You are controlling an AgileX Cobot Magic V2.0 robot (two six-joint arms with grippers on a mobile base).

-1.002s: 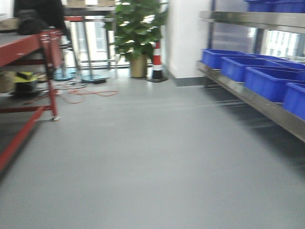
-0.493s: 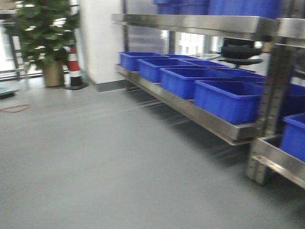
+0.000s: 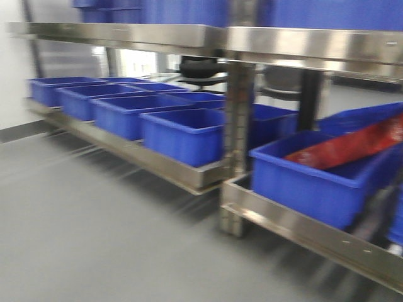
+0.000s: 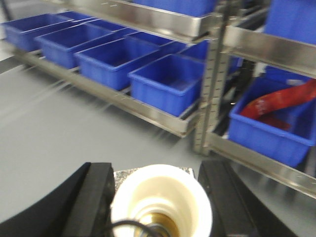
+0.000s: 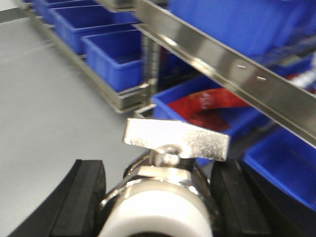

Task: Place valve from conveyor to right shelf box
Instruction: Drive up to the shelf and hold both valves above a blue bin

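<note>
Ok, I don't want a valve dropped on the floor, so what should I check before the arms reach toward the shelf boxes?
1. Grip of left end effector on cream-capped valve: ok, the cap sits between the fingers.
2. Grip of right end effector on handled valve: ok, it looks clamped.
3. Base at rest: not ok, all views are smeared.
4. Free space in nearest blue box: not ok, a red bag lies in it.
5. Free space in neighbouring blue box: ok, it looks empty.
6. Room under upper shelf: cannot tell.
</note>
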